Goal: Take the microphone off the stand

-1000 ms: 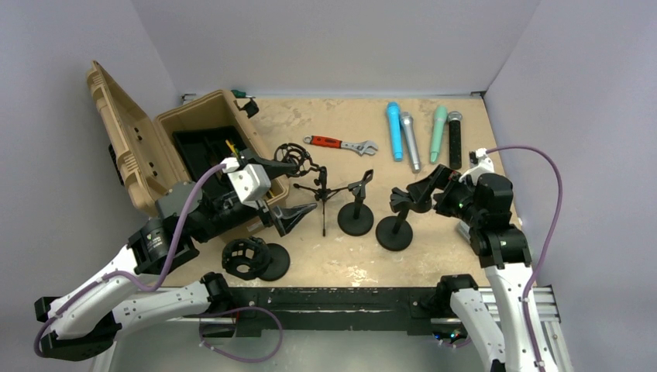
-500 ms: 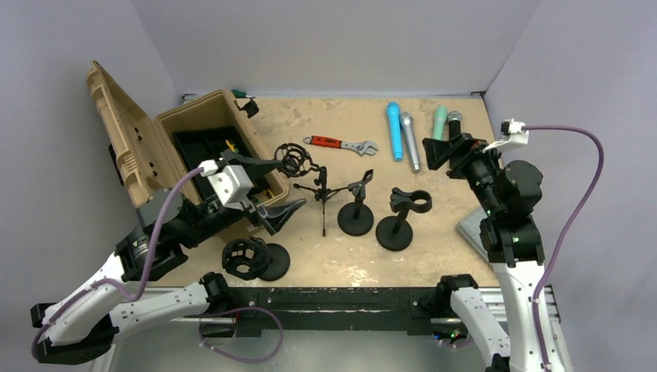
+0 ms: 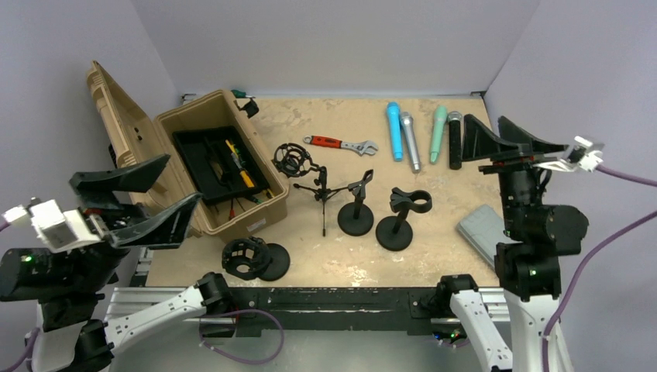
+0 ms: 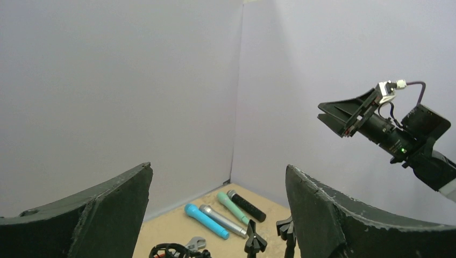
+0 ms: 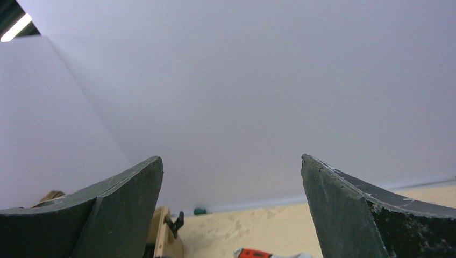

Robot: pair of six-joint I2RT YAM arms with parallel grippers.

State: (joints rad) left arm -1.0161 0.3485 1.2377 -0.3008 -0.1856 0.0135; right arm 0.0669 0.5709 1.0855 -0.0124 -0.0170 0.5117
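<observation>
"Beige tabletop [image 3: 434, 232]. Where are the microphones?"

"I see 4 lying flat at the far right: blue microphone [image 3: 395, 130], silver microphone [image 3: 409, 141], green microphone [image 3: 438, 133], black microphone [image 3: 455, 139]. The forked stand [image 3: 399, 219] is mid-table, well apart from them."

"Your grippers?"

"The left gripper [image 3: 184, 178] and right gripper [image 3: 482, 120] both hang high, jaws spread, gripping nothing."
</observation>
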